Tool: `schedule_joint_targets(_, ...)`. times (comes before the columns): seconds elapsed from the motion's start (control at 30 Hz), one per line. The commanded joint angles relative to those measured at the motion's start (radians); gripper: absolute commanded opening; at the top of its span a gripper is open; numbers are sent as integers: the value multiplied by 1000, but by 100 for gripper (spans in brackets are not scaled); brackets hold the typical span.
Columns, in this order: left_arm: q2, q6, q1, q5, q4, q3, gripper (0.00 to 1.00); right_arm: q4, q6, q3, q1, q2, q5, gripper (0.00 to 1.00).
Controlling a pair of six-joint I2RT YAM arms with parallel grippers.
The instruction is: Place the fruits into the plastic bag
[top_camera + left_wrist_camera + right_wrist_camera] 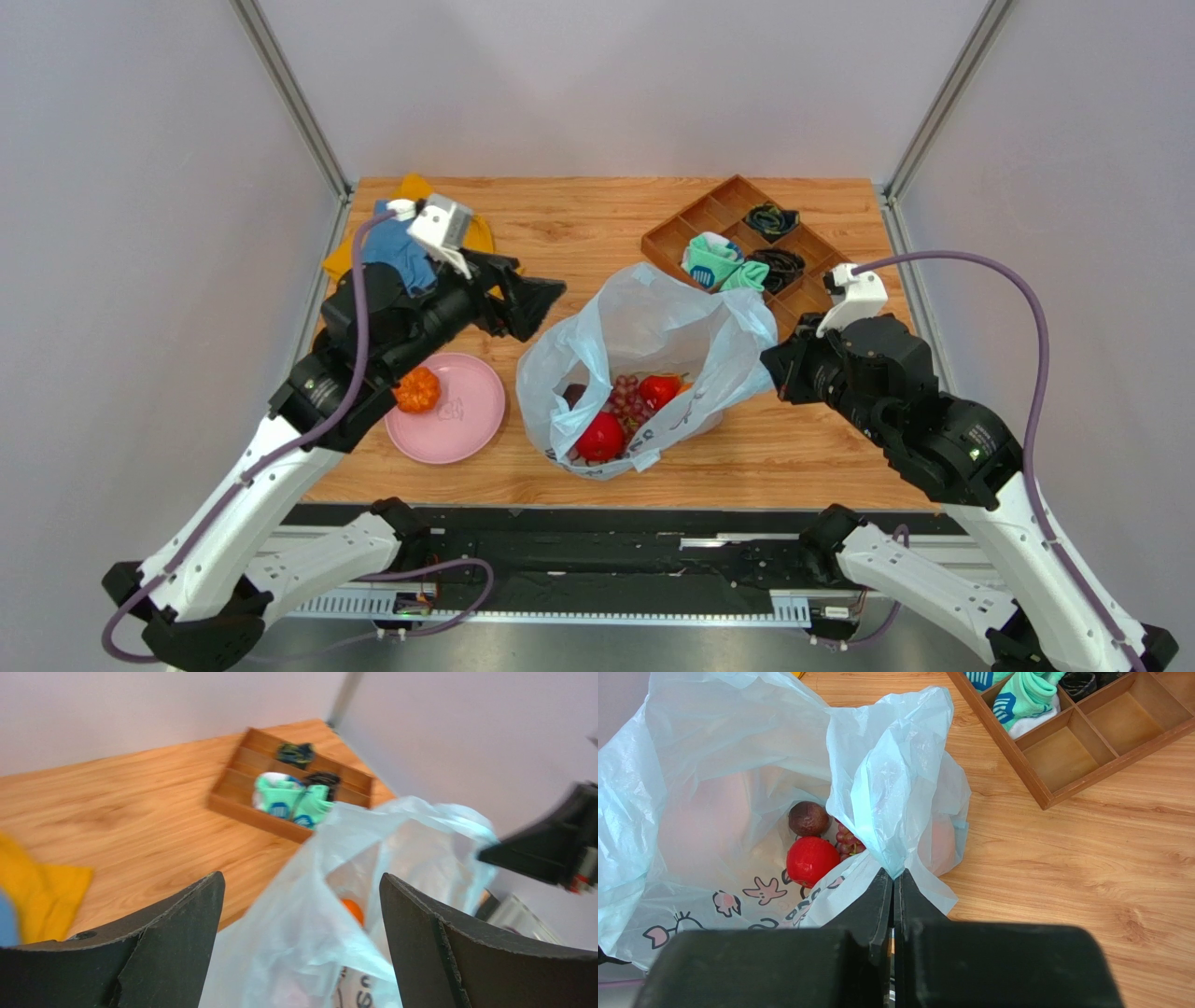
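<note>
The pale blue plastic bag [648, 329] stands open at mid-table. Inside it lie a red apple [601, 438], a bunch of grapes [627, 399] and a second red fruit [659, 392]. The right wrist view looks down into the bag [724, 777] at a dark plum [809, 818], a red apple [812, 860] and grapes [849, 841]. My right gripper [894, 875] is shut on the bag's right rim and holds it up. An orange [415, 389] rests on the pink plate [470, 420]. My left gripper [540, 297] hovers open and empty just left of the bag's mouth, above the bag [330, 903].
A wooden divided tray [673, 231] with socks and dark items sits at the back right. A blue cloth [400, 252] on a yellow cloth [415, 186] lies at the back left, under my left arm. The table's side walls stand close on both sides.
</note>
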Motion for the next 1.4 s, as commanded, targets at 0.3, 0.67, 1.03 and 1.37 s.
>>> schedule_joint_targets(0.3,-76,-78,519,-102,-318,-173,94,27,8,-12,0,-24,-4,0)
schedule_joint_targets(0.67,258,-50,808,41,-307,-265,94,31,11,-14,-1,-37,-9,0)
schedule_joint_targets(1.03,410,-34,835,-130,-410,-277,93,59,-2,-40,-1,-66,-24,0)
schedule_joint_targets(1.37,430,-46,823,-183,-445,-279,93,60,-12,-34,0,-73,-41,0)
